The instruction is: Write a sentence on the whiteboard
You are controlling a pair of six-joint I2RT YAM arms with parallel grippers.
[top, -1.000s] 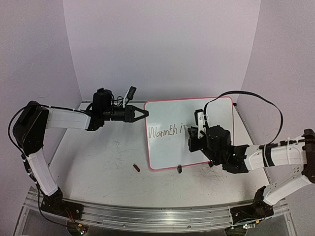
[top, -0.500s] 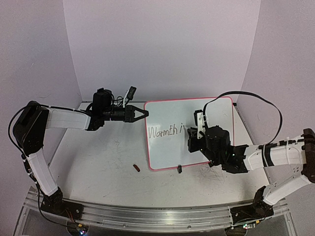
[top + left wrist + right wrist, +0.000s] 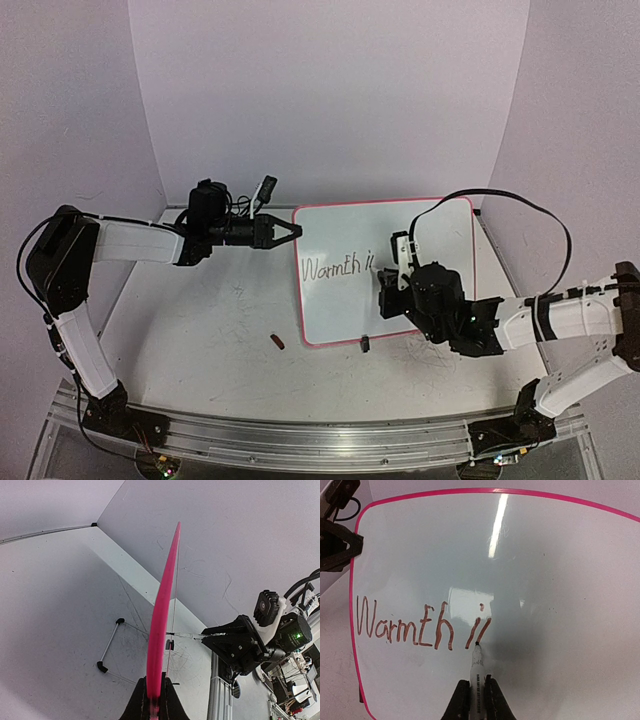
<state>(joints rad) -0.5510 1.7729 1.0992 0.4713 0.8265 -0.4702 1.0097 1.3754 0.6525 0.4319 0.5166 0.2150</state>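
Clamping the whiteboard (image 3: 440, 235) rim, left jaws show only tips; right jaws pinch a marker (image 3: 477, 670).

1. Scuffed grey tabletop (image 3: 200, 320): flat, with dark scratches and scribble marks.
2. Small dark red-brown cylindrical piece (image 3: 278, 342): lies on its side on the tabletop, left of centre.
3. Plain pale lilac walls (image 3: 330, 100): enclose the back and both sides.
4. Silver metal rail (image 3: 300, 432): runs along the near table edge.
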